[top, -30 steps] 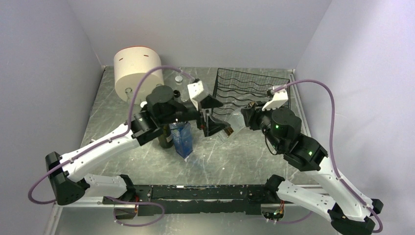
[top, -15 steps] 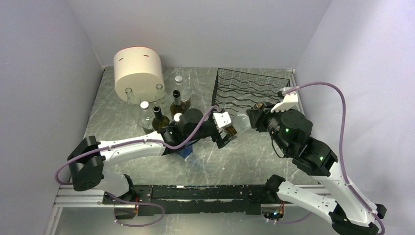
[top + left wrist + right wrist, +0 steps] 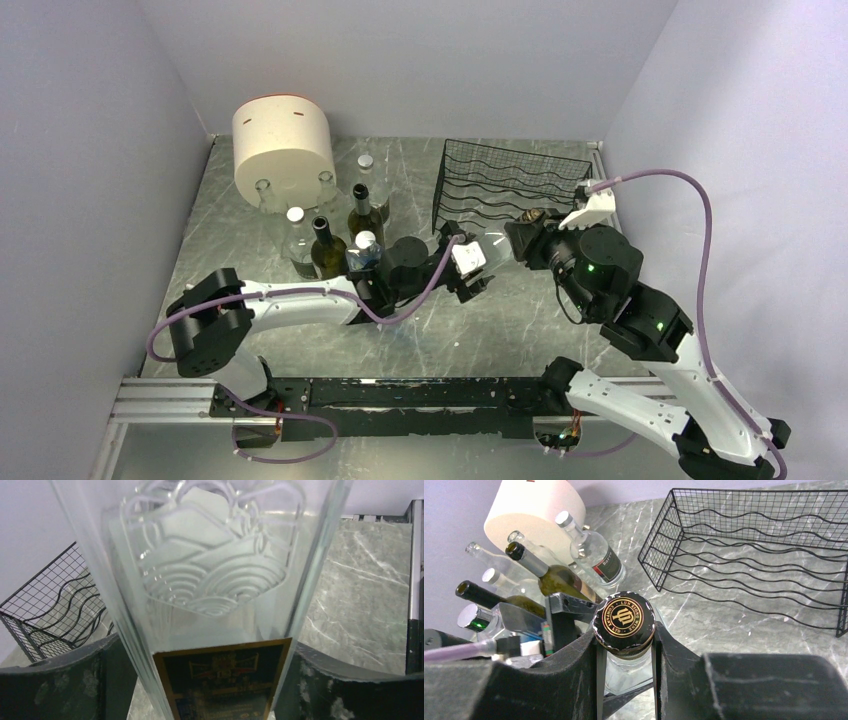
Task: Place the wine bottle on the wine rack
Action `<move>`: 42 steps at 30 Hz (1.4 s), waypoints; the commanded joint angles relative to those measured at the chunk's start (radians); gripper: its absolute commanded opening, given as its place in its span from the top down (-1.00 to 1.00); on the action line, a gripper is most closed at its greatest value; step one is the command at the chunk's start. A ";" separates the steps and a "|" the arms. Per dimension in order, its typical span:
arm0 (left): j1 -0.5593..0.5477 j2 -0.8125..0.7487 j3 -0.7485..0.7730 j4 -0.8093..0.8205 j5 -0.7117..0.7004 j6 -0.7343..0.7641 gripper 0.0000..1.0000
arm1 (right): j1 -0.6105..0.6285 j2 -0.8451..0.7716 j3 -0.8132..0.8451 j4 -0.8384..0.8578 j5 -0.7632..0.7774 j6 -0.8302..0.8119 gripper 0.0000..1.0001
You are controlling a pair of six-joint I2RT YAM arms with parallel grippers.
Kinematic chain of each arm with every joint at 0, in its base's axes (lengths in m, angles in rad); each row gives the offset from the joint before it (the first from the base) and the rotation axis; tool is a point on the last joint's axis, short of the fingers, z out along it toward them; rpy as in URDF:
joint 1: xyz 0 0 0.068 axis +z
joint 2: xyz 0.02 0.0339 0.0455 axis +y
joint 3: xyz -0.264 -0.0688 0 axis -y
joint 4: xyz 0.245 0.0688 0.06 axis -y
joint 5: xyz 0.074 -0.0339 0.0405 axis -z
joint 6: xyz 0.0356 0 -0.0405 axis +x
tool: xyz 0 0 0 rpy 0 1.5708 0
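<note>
A clear glass wine bottle (image 3: 487, 251) with a black and gold label lies tilted between both grippers, just in front of the black wire wine rack (image 3: 510, 185). My left gripper (image 3: 468, 274) is open around the bottle's body (image 3: 210, 570), with a finger on each side of the label. My right gripper (image 3: 520, 240) is shut on the bottle's neck, just under its black and gold cap (image 3: 624, 617). The rack also shows in the left wrist view (image 3: 55, 610) and the right wrist view (image 3: 754, 555), and holds nothing.
A cream cylindrical container (image 3: 283, 140) stands at the back left. Several upright bottles (image 3: 325, 245) and a blue-tinted one (image 3: 365, 262) cluster in front of it, close behind my left arm. Walls close in on the left, back and right.
My left arm has dropped low and stretched right, reaching around the bottle. My right gripper has shifted slightly right and back while still holding the neck.
</note>
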 commanded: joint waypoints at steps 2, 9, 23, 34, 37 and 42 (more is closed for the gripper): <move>-0.011 -0.009 -0.029 0.137 -0.077 0.013 -0.36 | -0.001 -0.044 0.045 0.129 0.049 0.077 1.00; -0.011 -0.022 0.014 0.092 -0.043 0.112 0.86 | 0.000 -0.065 0.073 0.042 0.031 0.078 -0.26; 0.021 -0.093 0.001 0.099 0.237 0.740 0.86 | -0.001 0.008 0.314 -0.293 -0.025 -0.020 -0.65; 0.037 -0.076 0.023 0.133 0.272 1.106 0.86 | 0.000 0.100 0.227 -0.361 -0.179 -0.077 -0.70; 0.045 -0.086 0.031 0.117 0.288 1.133 0.86 | 0.000 0.108 0.197 -0.366 -0.203 -0.067 -0.71; 0.058 -0.098 0.030 0.113 0.295 1.161 0.86 | -0.001 0.102 0.132 -0.359 -0.245 -0.054 -0.72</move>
